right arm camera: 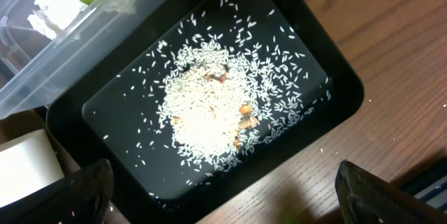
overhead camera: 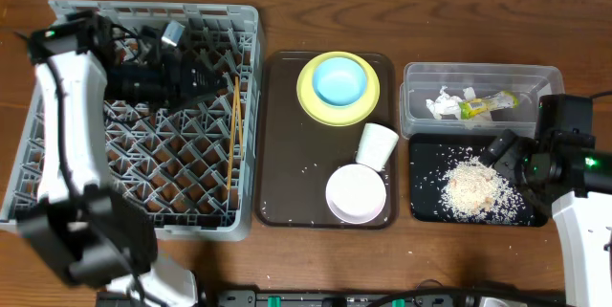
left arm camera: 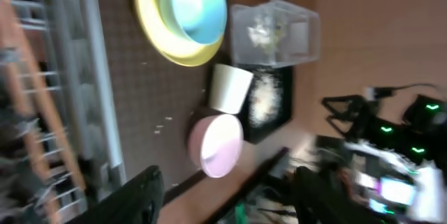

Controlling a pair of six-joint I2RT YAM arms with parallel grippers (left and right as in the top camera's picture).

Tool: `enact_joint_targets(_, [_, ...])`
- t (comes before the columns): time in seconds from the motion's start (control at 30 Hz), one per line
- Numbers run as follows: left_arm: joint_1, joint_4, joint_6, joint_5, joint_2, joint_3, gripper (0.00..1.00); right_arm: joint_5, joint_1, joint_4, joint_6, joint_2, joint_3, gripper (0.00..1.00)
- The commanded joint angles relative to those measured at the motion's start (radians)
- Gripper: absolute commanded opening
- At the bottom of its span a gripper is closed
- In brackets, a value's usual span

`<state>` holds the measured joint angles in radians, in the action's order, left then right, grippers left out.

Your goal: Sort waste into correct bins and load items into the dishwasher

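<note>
The left arm (overhead camera: 143,82) blocks the rack's (overhead camera: 143,173) far rows, with chopsticks (overhead camera: 232,116) along its right side; the near rows lie open. On the brown tray (overhead camera: 285,154) the left strip is bare, while plate (overhead camera: 308,92), cup (overhead camera: 376,144) and white bowl (overhead camera: 356,192) crowd the right. The right arm (overhead camera: 564,164) overhangs the black tray's (overhead camera: 430,202) right end. Bare table (overhead camera: 430,254) runs in front of both trays.

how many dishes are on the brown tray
4 on the brown tray: yellow plate at the far end, light blue bowl sitting on it, white cup mid-tray, white shallow bowl at the near end. None seems hidden.
</note>
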<state>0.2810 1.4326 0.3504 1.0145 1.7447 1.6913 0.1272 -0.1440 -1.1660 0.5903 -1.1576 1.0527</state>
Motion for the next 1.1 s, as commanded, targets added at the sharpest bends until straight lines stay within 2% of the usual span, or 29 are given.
enact_joint_targets(0.0, [0.013,-0.033,-0.151,-0.234,-0.156,0.007,0.65,0.003,-0.008,-0.001,-0.004,0.006,0.014,0.99])
enact_joint_targets(0.13, [0.025,-0.1,-0.426,-0.632,-0.365,0.007,0.71,0.003,-0.008,-0.001,-0.004,0.006,0.014,0.99])
enact_joint_targets(0.17, [0.026,-0.106,-0.443,-0.697,-0.408,0.007,0.87,0.003,-0.008,0.001,-0.004,0.006,0.014,0.99])
enact_joint_targets(0.2, [0.026,-0.109,-0.442,-0.733,-0.449,0.007,0.88,0.003,-0.008,0.0,-0.004,0.006,0.014,0.99])
enact_joint_targets(0.37, [0.026,-0.106,-0.442,-0.751,-0.624,0.007,0.9,0.047,-0.008,0.194,-0.004,0.006,0.014,0.99])
enact_joint_targets(0.57, [0.026,-0.106,-0.442,-0.751,-0.782,0.007,0.94,0.039,-0.008,0.264,-0.004,0.005,0.014,0.99])
enact_joint_targets(0.67, [0.026,-0.106,-0.442,-0.751,-0.839,0.007,0.95,-0.186,-0.006,0.351,-0.003,0.006,0.014,0.99])
enact_joint_targets(0.77, [0.026,-0.106,-0.442,-0.751,-0.878,0.007,0.95,-0.451,-0.005,0.288,-0.013,0.005,0.014,0.99])
enact_joint_targets(0.83, [0.026,-0.106,-0.442,-0.751,-0.896,0.007,0.95,-0.672,-0.002,0.266,-0.144,0.003,0.012,0.99])
enact_joint_targets(0.87, [0.026,-0.106,-0.442,-0.751,-0.902,0.007,0.95,-0.735,0.007,0.266,-0.166,-0.002,0.01,0.99])
enact_joint_targets(1.07, [0.026,-0.102,-0.442,-0.751,-0.909,0.007,0.96,-0.756,0.166,0.286,-0.165,-0.051,-0.04,0.99])
